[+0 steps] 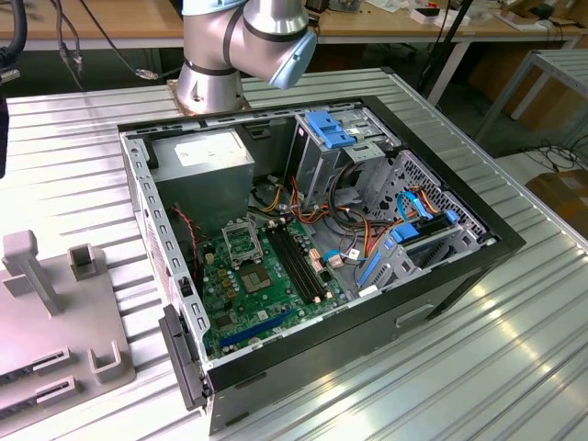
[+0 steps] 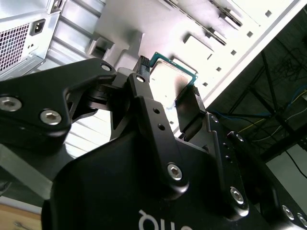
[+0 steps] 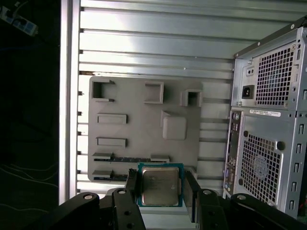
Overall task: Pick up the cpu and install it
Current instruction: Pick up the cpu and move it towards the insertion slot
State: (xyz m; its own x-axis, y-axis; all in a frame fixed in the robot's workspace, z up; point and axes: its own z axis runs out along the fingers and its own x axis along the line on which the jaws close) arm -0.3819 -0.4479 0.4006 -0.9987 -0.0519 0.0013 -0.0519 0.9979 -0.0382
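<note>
- Pinching the cpu by two opposite edges, the gripper is closed on it, a hold by which the metal face is left uncovered.
- The cpu is held in the air over the grey tray, beside the computer case.
- No long axis is shown, the cpu being square; its silver face is turned toward the first wrist camera.

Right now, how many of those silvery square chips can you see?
1. The cpu is gripped by the tool in both wrist views, in front of the grey tray. Others could be hidden inside the computer case.
</note>
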